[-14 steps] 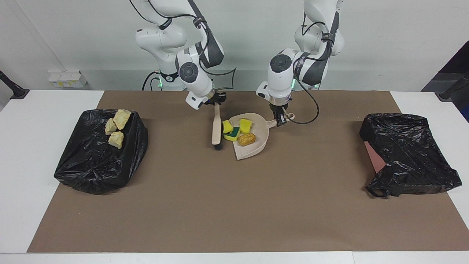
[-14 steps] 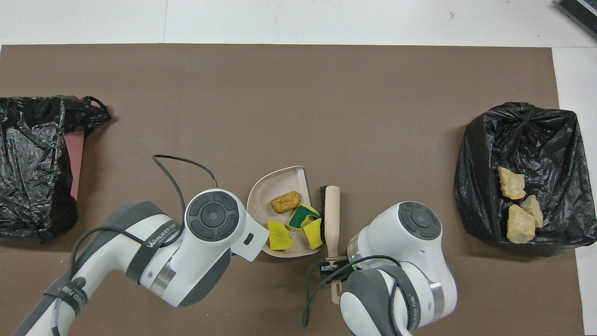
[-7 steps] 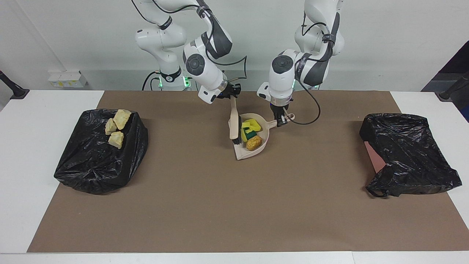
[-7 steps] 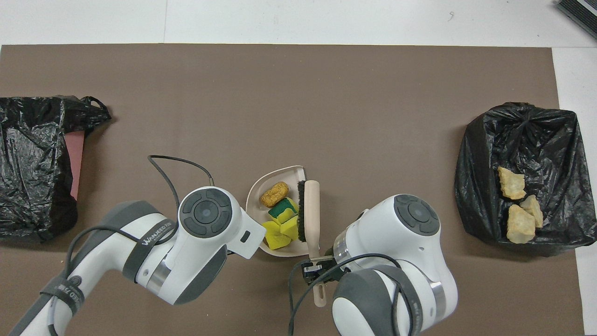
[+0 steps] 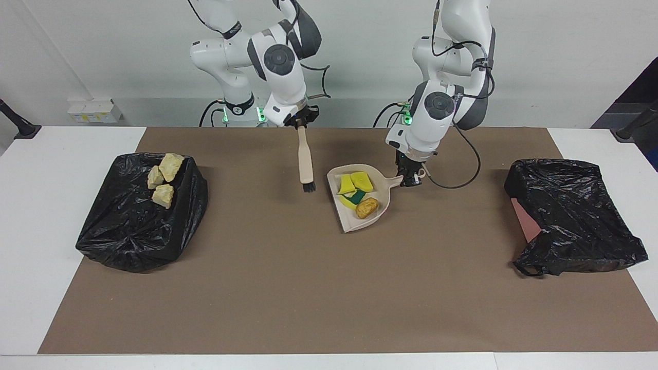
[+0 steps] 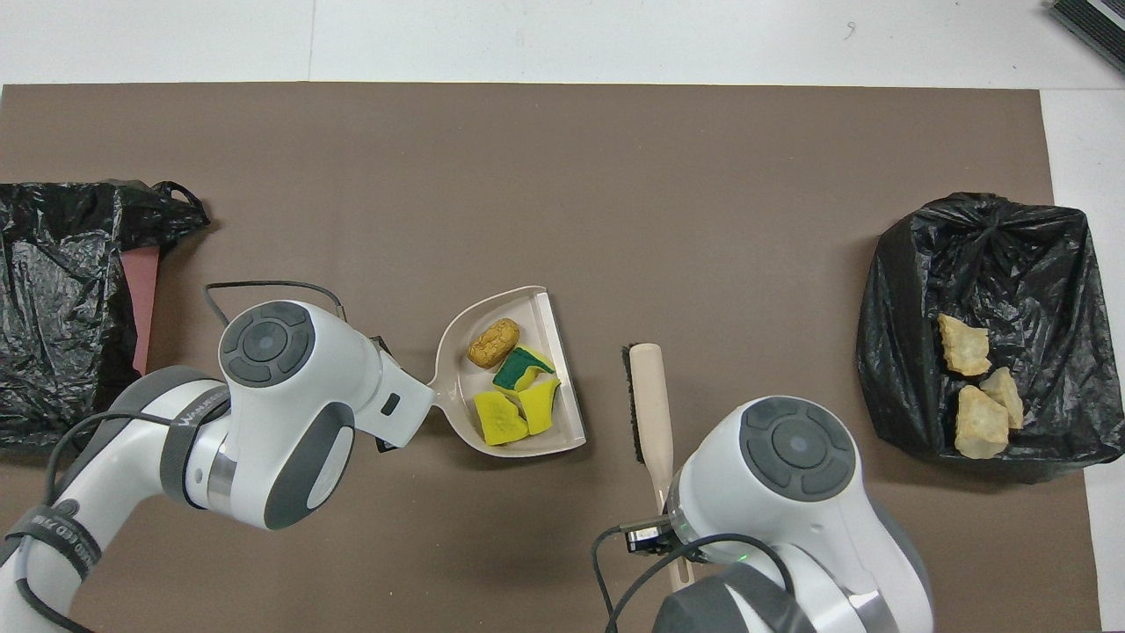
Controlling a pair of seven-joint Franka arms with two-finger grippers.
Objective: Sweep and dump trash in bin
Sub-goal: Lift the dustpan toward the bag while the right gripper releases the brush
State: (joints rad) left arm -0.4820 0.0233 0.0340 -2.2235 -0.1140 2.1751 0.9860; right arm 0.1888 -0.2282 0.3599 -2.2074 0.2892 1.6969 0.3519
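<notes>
1. The left gripper (image 5: 411, 180) is clenched on the handle of the dustpan (image 5: 354, 218), which sits near the middle of the mat; the right gripper (image 5: 300, 122) grips the top of the brush (image 5: 305, 164), hanging bristles-down just beside the pan, at its 9 o'clock in the facing view.
2. In the pan lie three yellow sponge pieces (image 5: 354, 186), one with green, and a brown bread roll (image 5: 367, 207) nearest the facing camera.
3. Three pastries (image 5: 163, 179) already rest on the black bin bag (image 5: 133, 226) toward the right arm's end, at the pan's 9 o'clock in that view.
4. Another black bag (image 5: 570, 216) lies toward the left arm's end, at 3 o'clock.
5. Judgement: the bits look light, soft and loose, so they are better carried in the pan than pinched; the roll could roll out, so the lip should stay tilted up until over a bag.
</notes>
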